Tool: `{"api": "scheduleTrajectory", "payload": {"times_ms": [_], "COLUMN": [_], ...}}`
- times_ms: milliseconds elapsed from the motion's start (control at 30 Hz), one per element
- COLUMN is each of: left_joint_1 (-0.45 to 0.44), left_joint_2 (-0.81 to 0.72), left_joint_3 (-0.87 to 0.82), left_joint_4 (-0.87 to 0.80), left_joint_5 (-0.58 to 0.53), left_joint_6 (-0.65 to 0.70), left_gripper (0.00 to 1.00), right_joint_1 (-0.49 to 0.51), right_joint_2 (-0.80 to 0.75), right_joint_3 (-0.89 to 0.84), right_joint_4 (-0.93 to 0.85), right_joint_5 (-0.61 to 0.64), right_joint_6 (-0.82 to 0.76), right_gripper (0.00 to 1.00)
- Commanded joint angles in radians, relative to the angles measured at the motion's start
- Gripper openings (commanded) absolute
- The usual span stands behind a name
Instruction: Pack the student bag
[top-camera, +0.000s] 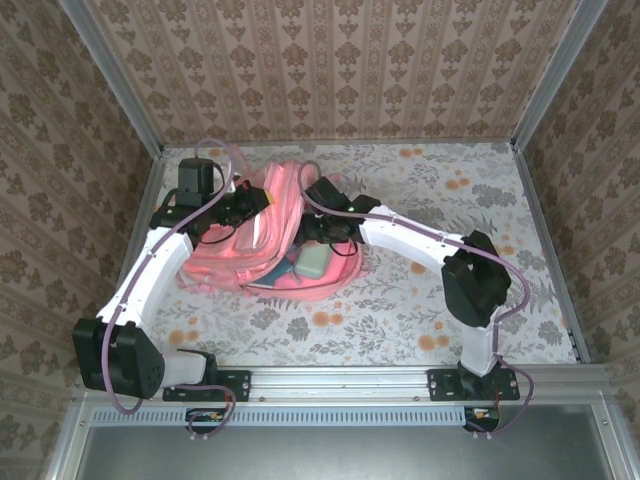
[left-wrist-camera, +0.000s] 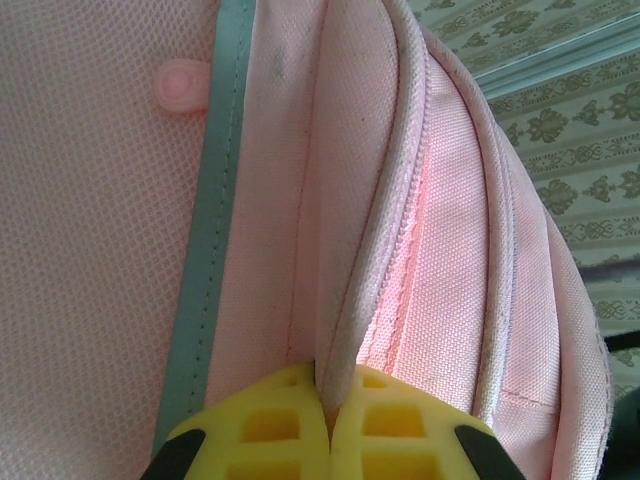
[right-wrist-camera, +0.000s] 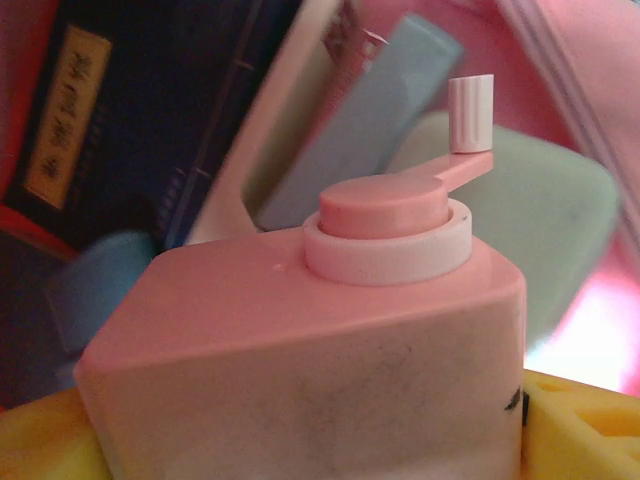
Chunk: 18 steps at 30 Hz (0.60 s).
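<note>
Top external view: the pink student bag (top-camera: 235, 262) is lying on the floral bench (top-camera: 450, 200), left of centre, and both arms are reaching over it. The left hand (top-camera: 250, 205) is at the bag's far side and the right hand (top-camera: 322, 228) is at its open mouth, where a pale green case (top-camera: 313, 262) pokes out. On the left wrist cam, the yellow fingers (left-wrist-camera: 270, 425) are pinched tight on a fabric edge beside the zipper (left-wrist-camera: 405, 230). On the right wrist cam, the right hand is clamped round a pink crank pencil sharpener (right-wrist-camera: 300, 350) just over the bag's inside. A dark blue book (right-wrist-camera: 150, 120) sits in there too.
</note>
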Motion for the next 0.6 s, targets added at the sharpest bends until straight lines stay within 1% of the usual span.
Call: {"api": "scheduleTrajectory", "payload": {"times_ms": [0,67,100,233,433,567], "left_joint_1": [0.006,0.006,0.005,0.006,0.005,0.000], "left_joint_2": [-0.056,-0.053,-0.052,-0.045,-0.035,-0.028], "left_joint_3": [0.034,0.030,0.030,0.025,0.014,0.000], "left_joint_4": [0.131,0.130,0.131,0.125,0.105,0.084], "left_joint_5": [0.057,0.056,0.057,0.054,0.045,0.020], "left_joint_6": [-0.033,-0.033,-0.032,-0.024,-0.004,0.019], "left_gripper": [0.00,0.00,0.00,0.00,0.00,0.00], "right_joint_1": [0.000,0.002,0.002,-0.002,-0.025,-0.058], "right_joint_2": [0.053,0.093,0.107,0.118,0.045,-0.046], "right_joint_3": [0.087,0.127,0.139,0.137,0.065,-0.023], "right_joint_4": [0.077,0.073,0.070,0.074,0.083,0.080], "right_joint_5": [-0.073,-0.096,-0.106,-0.130,-0.106,-0.065], "right_joint_6": [0.042,0.043,0.047,0.062,0.062,0.059], "right_gripper": [0.80,0.81,0.83,0.99,0.99,1.00]}}
